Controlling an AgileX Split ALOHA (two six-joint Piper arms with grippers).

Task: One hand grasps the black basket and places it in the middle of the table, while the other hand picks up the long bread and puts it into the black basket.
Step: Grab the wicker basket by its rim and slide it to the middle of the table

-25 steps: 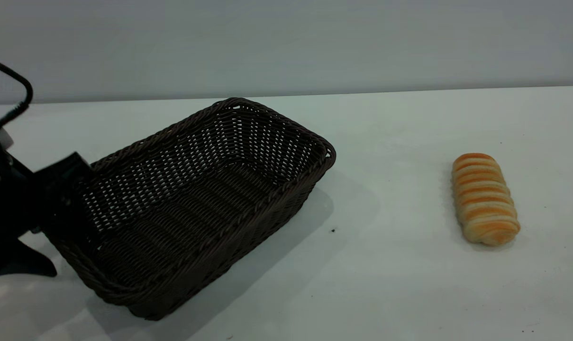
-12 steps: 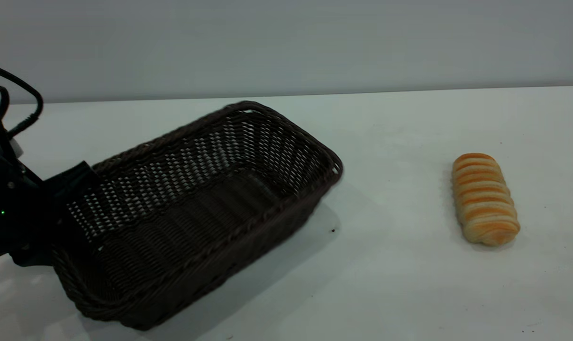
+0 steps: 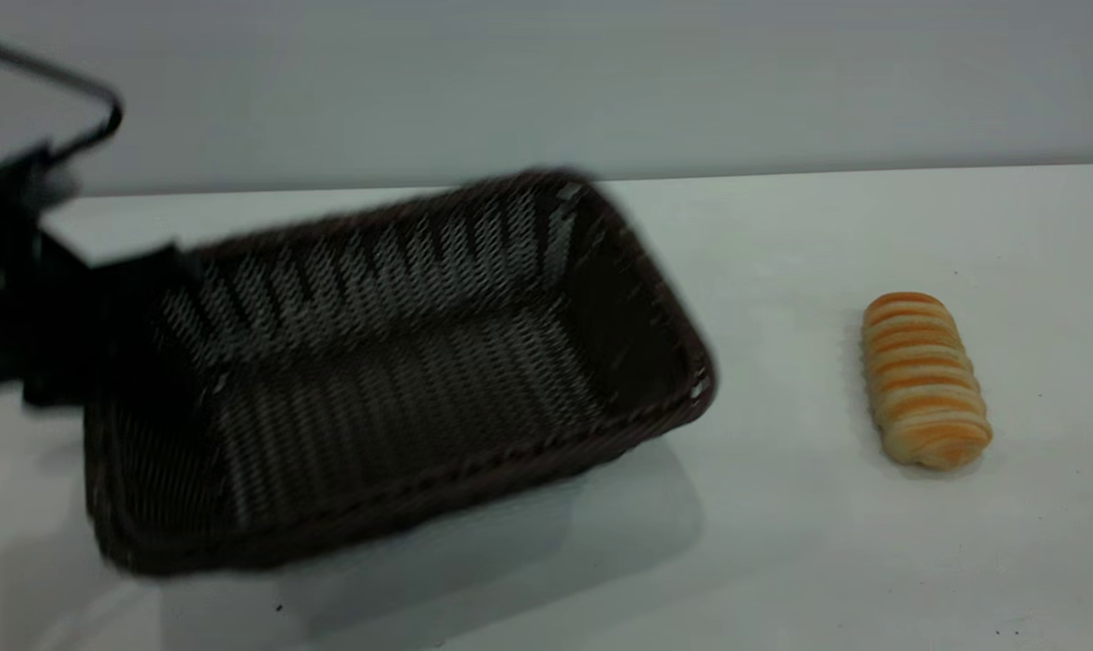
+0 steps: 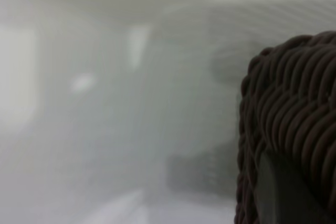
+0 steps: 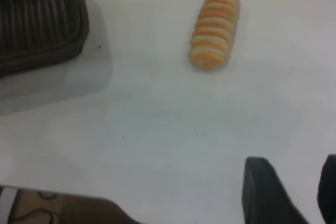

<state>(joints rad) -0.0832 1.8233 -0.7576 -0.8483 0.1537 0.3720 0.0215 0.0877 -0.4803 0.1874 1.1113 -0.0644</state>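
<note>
The black basket hangs tilted just above the table, left of centre, with its shadow below it. My left gripper is shut on the rim of its left end. In the left wrist view one finger presses on the braided rim. The long bread lies on the table at the right, apart from the basket. My right gripper is open and empty above bare table. Its view shows the bread and a basket corner farther off.
A black cable loop rises above the left arm at the far left. A pale wall runs behind the table's back edge. A few tiny dark specks dot the tabletop.
The left gripper has lifted the basket and swung it, so its free end moved right and toward the front. The bread has not moved.
</note>
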